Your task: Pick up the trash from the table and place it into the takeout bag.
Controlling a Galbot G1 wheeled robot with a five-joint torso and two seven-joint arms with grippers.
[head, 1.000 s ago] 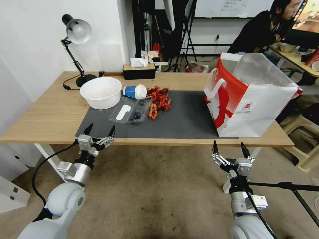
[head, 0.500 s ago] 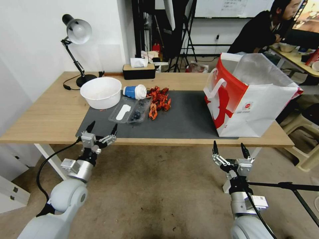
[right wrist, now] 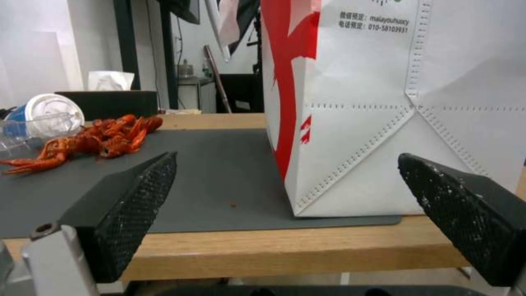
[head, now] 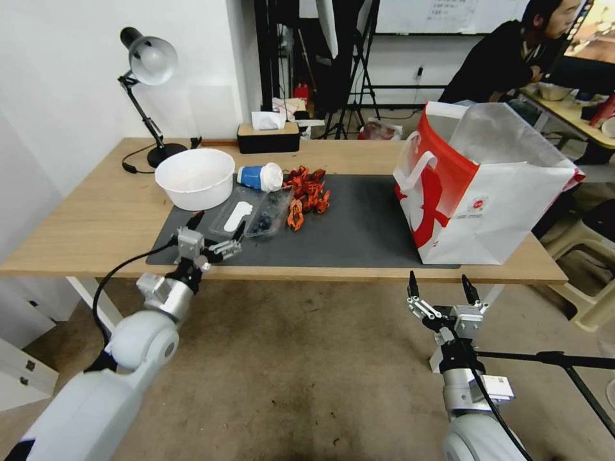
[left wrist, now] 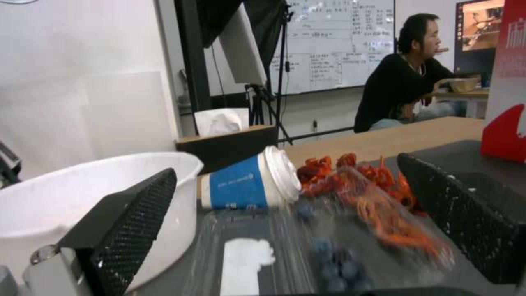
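Two hands are yours to track: the left hand (head: 216, 235) hangs spread apart over the near edge of the dark mat (head: 359, 230), just short of the clear plastic tray (head: 251, 218), whose contents you see only as blurred blue lumps and a white patch. Beyond it on the tabletop (head: 96, 218) lie the blue-and-white cup (head: 259, 177), tipped over, and the red crayfish shells (head: 306, 194). The right hand (head: 441, 292), fingers apart, waits just short of the tabletop edge in front of the takeout bag (head: 487, 192).

Your left gripper (head: 216, 228): arm reached forward, fingers spread wide, holding nothing | your right gripper (head: 440, 288): arm low and held back, fingers pointing forward, spread wide, holding nothing
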